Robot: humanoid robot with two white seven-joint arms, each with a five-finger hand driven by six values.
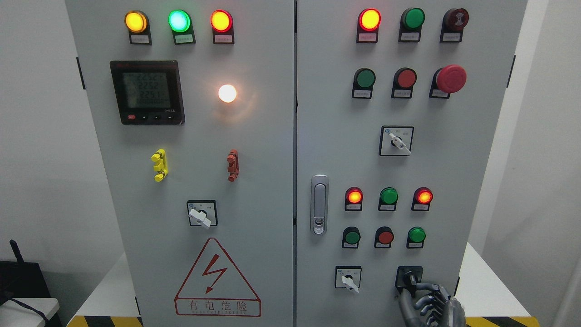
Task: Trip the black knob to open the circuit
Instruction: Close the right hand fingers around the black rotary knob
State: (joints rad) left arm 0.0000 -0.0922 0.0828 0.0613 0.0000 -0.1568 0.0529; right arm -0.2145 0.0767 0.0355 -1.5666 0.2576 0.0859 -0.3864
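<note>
The black knob sits on a black square plate at the lower right of the grey cabinet's right door. My right hand comes up from the bottom edge just right of it. Its dark metal fingers curl up and left onto the knob's handle, and the thumb lies below it, so the hand is closed around the knob. The hand hides the knob's lower part. My left hand does not show anywhere in the picture.
A white selector knob sits left of the black one. Above are small buttons and lamps, a door latch, another white selector and a red mushroom button. The left door carries a meter and a warning triangle.
</note>
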